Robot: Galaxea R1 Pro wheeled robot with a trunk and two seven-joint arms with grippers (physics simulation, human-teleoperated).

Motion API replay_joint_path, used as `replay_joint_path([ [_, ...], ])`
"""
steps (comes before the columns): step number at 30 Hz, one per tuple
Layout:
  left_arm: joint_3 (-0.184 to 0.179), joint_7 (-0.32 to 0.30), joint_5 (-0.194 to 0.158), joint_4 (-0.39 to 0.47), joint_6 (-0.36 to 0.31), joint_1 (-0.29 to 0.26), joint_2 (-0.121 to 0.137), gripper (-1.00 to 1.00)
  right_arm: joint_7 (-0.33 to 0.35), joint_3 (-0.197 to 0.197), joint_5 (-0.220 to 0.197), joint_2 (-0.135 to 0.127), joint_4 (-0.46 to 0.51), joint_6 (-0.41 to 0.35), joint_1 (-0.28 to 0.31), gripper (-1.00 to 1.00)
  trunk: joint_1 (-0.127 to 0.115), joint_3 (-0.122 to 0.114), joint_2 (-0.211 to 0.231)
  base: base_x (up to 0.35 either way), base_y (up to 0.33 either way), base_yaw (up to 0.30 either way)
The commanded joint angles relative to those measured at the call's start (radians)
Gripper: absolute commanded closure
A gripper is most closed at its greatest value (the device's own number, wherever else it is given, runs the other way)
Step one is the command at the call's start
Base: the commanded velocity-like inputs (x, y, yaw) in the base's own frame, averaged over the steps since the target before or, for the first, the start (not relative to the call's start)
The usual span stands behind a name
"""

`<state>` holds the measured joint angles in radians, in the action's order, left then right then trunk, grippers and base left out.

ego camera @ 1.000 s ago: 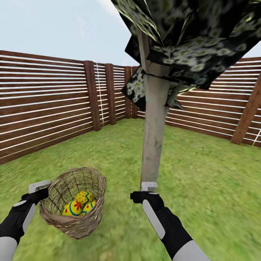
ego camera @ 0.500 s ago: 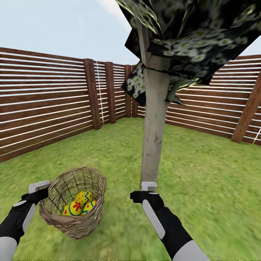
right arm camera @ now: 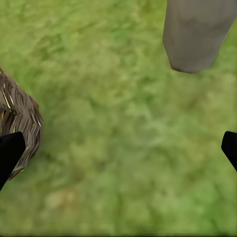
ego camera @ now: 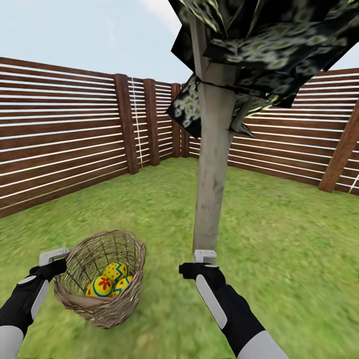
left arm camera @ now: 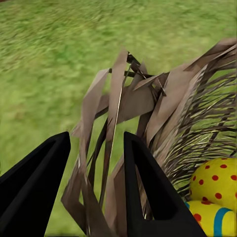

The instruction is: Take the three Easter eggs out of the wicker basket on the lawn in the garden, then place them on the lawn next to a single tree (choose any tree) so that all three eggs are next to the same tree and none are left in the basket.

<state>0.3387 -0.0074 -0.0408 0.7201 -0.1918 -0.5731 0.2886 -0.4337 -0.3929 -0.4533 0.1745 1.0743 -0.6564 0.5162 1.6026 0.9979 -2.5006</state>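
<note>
I'm seeing the three Easter eggs (ego camera: 108,282) sitting in the wicker basket (ego camera: 101,275), at eight o'clock from the tree (ego camera: 213,164). My left gripper (left arm camera: 94,163) is clamping its fingers on the basket's rim; my right gripper (right arm camera: 118,148) is hanging wide apart over the lawn (ego camera: 289,259).

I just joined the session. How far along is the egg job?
Done: the basket has been brought near the tree, trunk just ahead of the right gripper. In hand: the left gripper clamps the basket's rim; the right is open and empty. Left: the eggs lie in the basket, none yet on the lawn. All must come out beside the trunk.
</note>
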Motion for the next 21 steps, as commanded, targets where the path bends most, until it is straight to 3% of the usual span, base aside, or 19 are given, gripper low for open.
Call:
replay_joint_path([
  [1, 0.002, -0.001, -0.005, 0.002, -0.006, -0.001, 0.000, 1.00, -0.010, -0.001, -0.010, 0.000, 0.001, -0.002, 0.001, -1.00, 0.000, 0.005, -0.001, 0.000, 0.000, 0.000],
  [21, 0.002, -0.002, -0.005, 0.002, -0.005, -0.001, 0.000, 1.00, -0.010, -0.001, -0.011, 0.000, 0.001, -0.002, 0.001, -1.00, 0.009, 0.082, -0.005, 0.000, 0.000, 0.000],
])
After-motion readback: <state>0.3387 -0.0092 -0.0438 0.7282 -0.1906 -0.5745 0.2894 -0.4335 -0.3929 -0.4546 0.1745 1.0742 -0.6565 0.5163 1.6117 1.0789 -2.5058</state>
